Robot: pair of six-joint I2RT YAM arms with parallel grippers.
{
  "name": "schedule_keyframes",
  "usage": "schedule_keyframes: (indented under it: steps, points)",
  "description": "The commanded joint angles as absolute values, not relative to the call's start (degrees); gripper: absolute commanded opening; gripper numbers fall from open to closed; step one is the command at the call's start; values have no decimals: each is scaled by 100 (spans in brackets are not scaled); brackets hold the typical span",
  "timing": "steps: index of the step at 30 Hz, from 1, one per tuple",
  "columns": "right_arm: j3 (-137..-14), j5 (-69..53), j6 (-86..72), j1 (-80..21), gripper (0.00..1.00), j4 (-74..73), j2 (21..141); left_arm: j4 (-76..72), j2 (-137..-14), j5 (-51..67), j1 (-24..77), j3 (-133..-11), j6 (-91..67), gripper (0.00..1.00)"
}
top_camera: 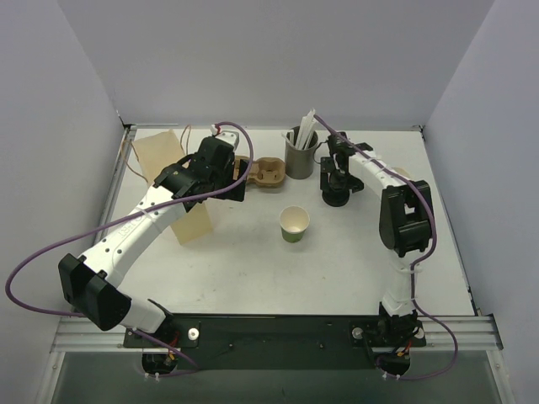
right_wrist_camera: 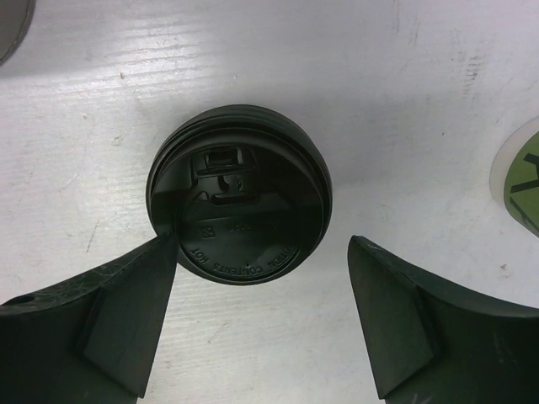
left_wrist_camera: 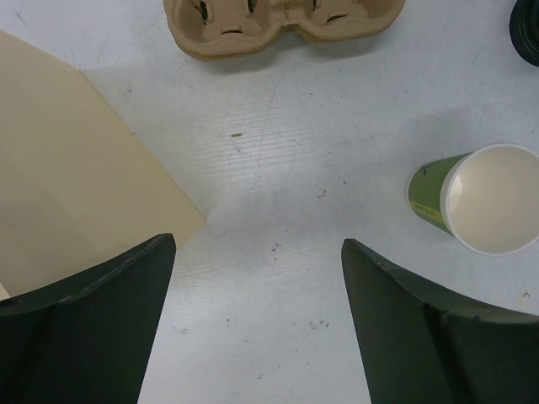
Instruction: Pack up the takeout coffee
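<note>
Left arm: reaches forward and across from its base, over the paper bag (top_camera: 192, 225), wrist angled down at the table (top_camera: 253, 269). The left gripper (left_wrist_camera: 257, 244) hangs just short of the cardboard cup carrier (left_wrist_camera: 282, 25). Its jaws stand wide with only bare tabletop between them.

Right arm: elbow folded high at the right side, forearm running back and inward, wrist pointing steeply down beside the grey cup of straws (top_camera: 301, 156). The right gripper (right_wrist_camera: 261, 244) has its jaws spread, gripping nothing.

The black lid (right_wrist_camera: 240, 198) lies flat on the table, top side up, directly under the right gripper. From the wrist view it sits between the two fingers and slightly ahead of the tips. One finger's tip overlaps the lid's rim in that view; I cannot tell whether it touches.

The green cup (top_camera: 295, 223) stands upright and uncovered, cream inside showing, in the middle of the table. It is nearer the bases than either gripper, well apart from the lid, and off to the right in the left wrist view.
</note>
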State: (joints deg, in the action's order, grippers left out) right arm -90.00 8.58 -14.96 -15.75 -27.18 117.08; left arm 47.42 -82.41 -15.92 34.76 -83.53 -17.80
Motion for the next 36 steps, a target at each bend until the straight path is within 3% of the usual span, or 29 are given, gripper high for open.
schedule_keyframes:
  steps: [1,36]
  points:
    - [-9228,817,-1424,-1635,77,-2821,11505,4676,-8235,-1538,3437,-8622,-1767,91]
    - [-9466,984,-1353,-1749,76,-3015,12085,4693,-8288,-1485,3401,-8648,-1749,91]
